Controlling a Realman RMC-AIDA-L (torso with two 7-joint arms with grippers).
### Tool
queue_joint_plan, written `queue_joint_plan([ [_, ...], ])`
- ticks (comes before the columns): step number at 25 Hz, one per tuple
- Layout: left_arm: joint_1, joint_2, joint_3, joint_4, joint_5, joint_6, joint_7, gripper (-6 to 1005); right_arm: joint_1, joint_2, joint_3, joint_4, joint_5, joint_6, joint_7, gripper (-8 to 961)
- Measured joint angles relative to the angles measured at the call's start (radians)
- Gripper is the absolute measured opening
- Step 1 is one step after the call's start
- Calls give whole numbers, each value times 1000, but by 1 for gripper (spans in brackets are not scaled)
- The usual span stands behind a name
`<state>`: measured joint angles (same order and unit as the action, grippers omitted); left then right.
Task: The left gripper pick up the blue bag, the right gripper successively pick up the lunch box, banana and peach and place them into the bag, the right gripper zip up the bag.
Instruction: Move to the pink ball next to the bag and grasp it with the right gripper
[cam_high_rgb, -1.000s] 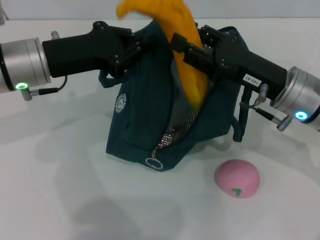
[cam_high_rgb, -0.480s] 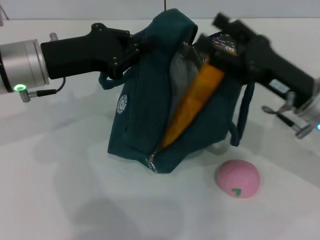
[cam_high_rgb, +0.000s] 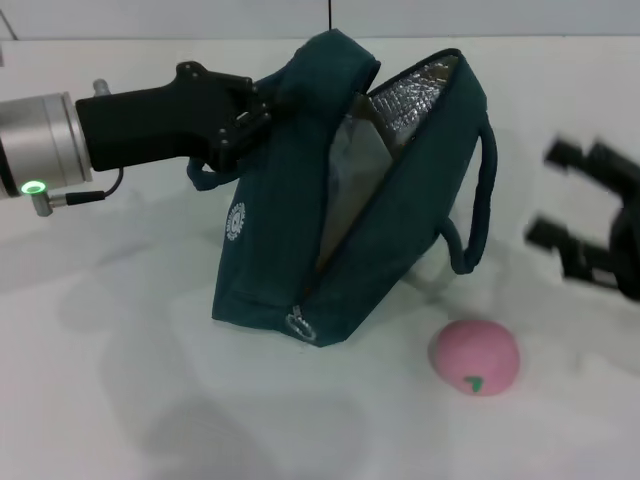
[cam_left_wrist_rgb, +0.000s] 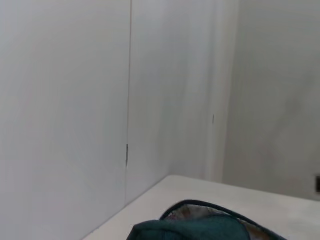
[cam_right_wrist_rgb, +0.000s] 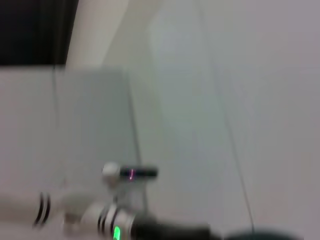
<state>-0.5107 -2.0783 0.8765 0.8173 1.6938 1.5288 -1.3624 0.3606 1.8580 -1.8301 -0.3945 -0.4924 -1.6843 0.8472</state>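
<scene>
left gripper (cam_high_rgb: 255, 110): black two-finger one, fingers clamped on the dark teal fabric bag (cam_high_rgb: 280, 230) top — bag gaping
right gripper (cam_high_rgb: 580, 215): fingers spread, at 3 o'clock
round pink peach (cam_high_rgb: 475, 357): 5 o'clock — on white desk (cam_high_rgb: 120, 400)

Bright, even overhead light; motion blur at the right.

The white counter (cam_high_rgb: 120, 400) is evenly lit, with only soft, faint shadows under the blue bag (cam_high_rgb: 290, 240) and the peach (cam_high_rgb: 475, 357). The bag's foil lining glints mildly. The right pincer (cam_high_rgb: 575, 215) is smeared by motion near the counter's right edge, while the left pincer (cam_high_rgb: 250, 115) is sharp. The right wrist view is blurred throughout; the left wrist view is pale and low in contrast.
</scene>
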Motion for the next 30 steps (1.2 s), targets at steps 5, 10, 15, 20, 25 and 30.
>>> queue_joint_plan([
  [5, 3, 0, 0, -3, 10, 1, 5, 36, -65, -15, 39, 34, -170, 70, -44, 864],
  [10, -7, -3, 1, -4, 13, 1, 10, 36, -84, 28, 120, 81, -295, 152, -77, 861],
  [15, -10, -5, 1, -4, 14, 0, 21, 36, -55, 72, 123, 84, -375, 261, -71, 828],
  [20, -11, -5, 3, -7, 14, -3, 25, 36, -20, 109, 116, 80, -413, 390, -69, 757],
  [25, -9, -5, 2, -8, 14, -4, 25, 36, 7, 115, 114, 76, -456, 421, -33, 716],
  [30, -5, -5, 2, -8, 14, -4, 25, 36, 15, 106, 117, 71, -481, 398, -21, 676],
])
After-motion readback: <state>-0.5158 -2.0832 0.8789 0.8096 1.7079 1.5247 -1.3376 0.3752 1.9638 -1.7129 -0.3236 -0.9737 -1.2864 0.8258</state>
